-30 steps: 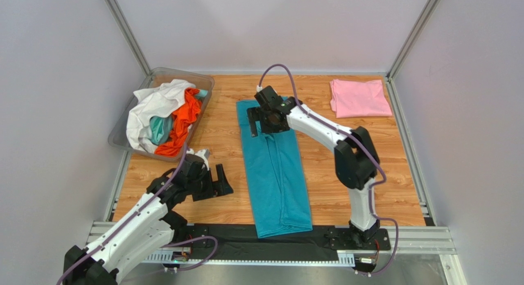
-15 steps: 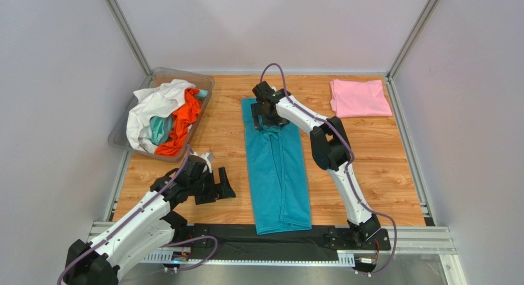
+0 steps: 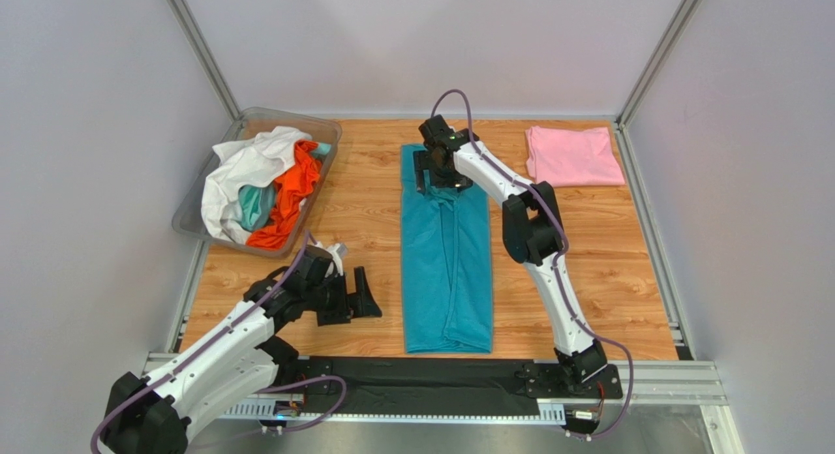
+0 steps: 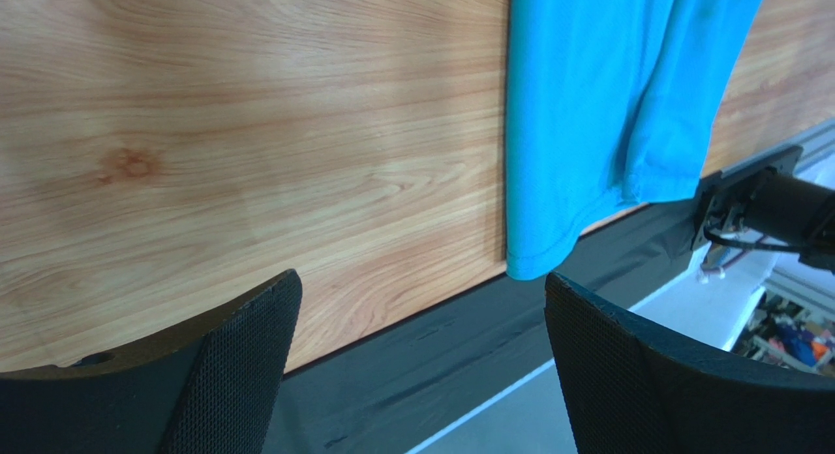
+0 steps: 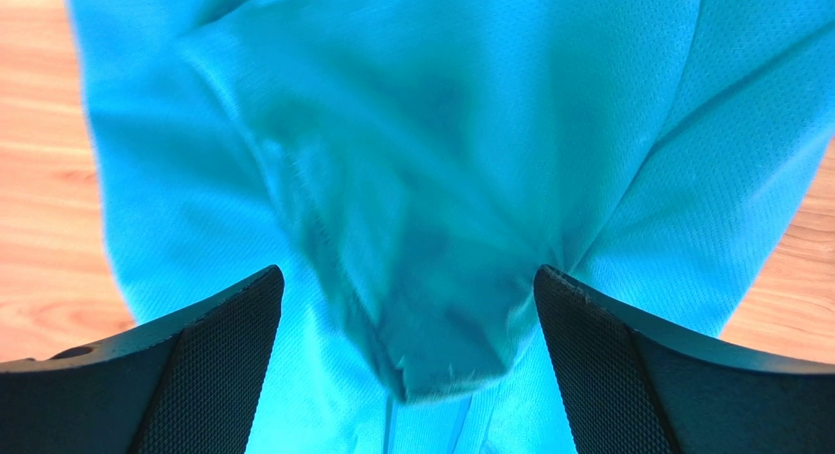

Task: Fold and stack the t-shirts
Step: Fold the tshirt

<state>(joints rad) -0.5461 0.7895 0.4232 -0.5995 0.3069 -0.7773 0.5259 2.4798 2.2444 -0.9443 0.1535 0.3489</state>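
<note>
Saw teal t-shirt [image 3: 446, 263] folded into a long strip along the table [image 3: 608, 278], probably staged for a crosswise fold. Caught right gripper [image 3: 434, 172] spread wide over its far end, clamping nothing, fabric bunched between the fingers. Logged left gripper [image 3: 353, 299] wide apart, empty, left of the strip. Noted pink t-shirt [image 3: 573, 156] folded far right, likely stack base. Couldn't tell fingertip contact; blurred.
</note>
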